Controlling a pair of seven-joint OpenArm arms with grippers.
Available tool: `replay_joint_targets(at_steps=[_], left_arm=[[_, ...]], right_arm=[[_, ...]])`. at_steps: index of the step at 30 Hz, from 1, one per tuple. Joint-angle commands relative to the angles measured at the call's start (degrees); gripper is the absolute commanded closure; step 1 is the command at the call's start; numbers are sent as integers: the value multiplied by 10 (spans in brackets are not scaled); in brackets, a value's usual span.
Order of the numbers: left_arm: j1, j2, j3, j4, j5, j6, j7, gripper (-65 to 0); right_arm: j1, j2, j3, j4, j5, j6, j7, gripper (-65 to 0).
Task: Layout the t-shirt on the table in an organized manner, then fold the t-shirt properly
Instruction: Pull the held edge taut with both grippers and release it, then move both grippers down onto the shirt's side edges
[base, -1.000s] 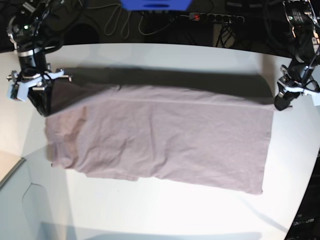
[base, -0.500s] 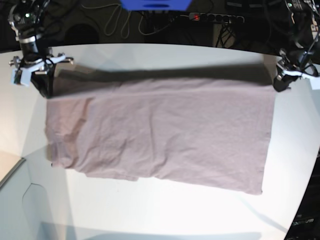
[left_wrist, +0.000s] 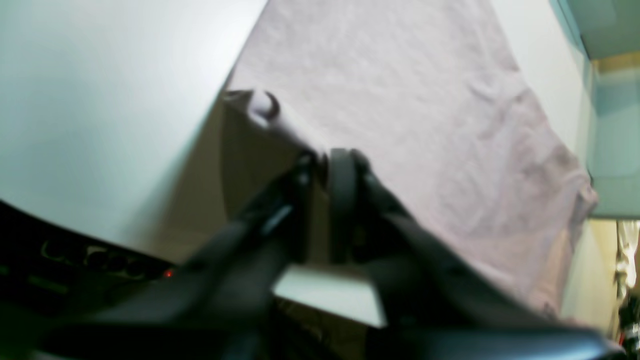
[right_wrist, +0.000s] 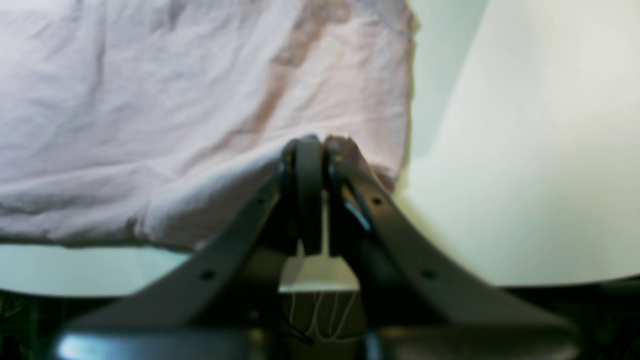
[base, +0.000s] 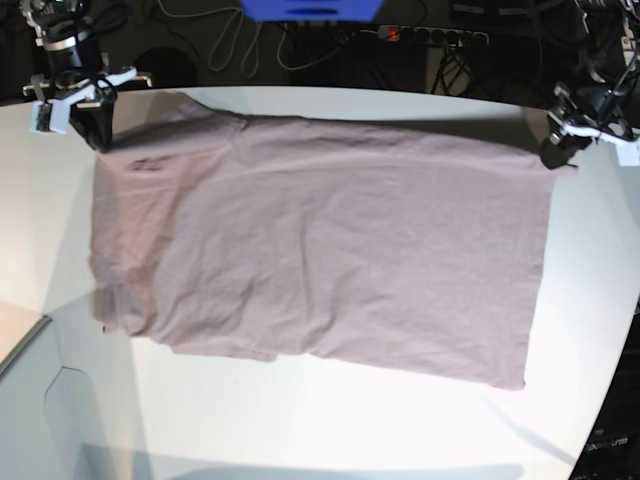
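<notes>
The mauve t-shirt (base: 320, 240) lies spread flat across the white table (base: 300, 420), its far edge held up close to the table's back rim. My right gripper (base: 98, 130) sits at the shirt's far left corner. In the right wrist view the t-shirt (right_wrist: 175, 100) peaks up into the tips of the right gripper (right_wrist: 322, 142), which is shut on its edge. My left gripper (base: 562, 150) is at the far right corner. In the left wrist view a curled ridge of the t-shirt (left_wrist: 425, 100) runs to the left gripper (left_wrist: 322, 160); its tips are nearly together and blurred.
A power strip (base: 420, 35) and loose cables lie on the dark floor behind the table's back rim, beside a blue object (base: 310, 8). A lower grey surface (base: 30, 400) adjoins the table at the front left. The table edge curves away at the right.
Both grippers moved toward the table's back rim, pulling the shirt's far edge with them. The raised, shadowed part has shrunk and the shirt now lies flat over a larger area.
</notes>
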Motion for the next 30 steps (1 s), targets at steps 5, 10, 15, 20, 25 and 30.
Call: replay_joint_targets(at_steps=[5,10,15,20,25,30], left_arm=[[7,-4,-26,31,-7,-7,9,-353],[2,-9,-33,56,-7,-7,5,-357],[-70,-8,-64,48,-4,-1,6,-360],[-185,-4,-62,13,79,-1,6,-361],[-320,13,-51,-79,201,-6,5,-362],[-402,20,-28,-158,283,-6,5,-362]], right_arm=[[-20,2,7,12,10,9,18,-263],[-18,2,41,13,12,9,20,-332],[32,2,76,13,19,9,18,-336],[123,45,46,-22,17,9,16,-336],[271,102,7,-122,-57,9,-50,-337],[440,150,-8,-313,-154,9,-85,-337]])
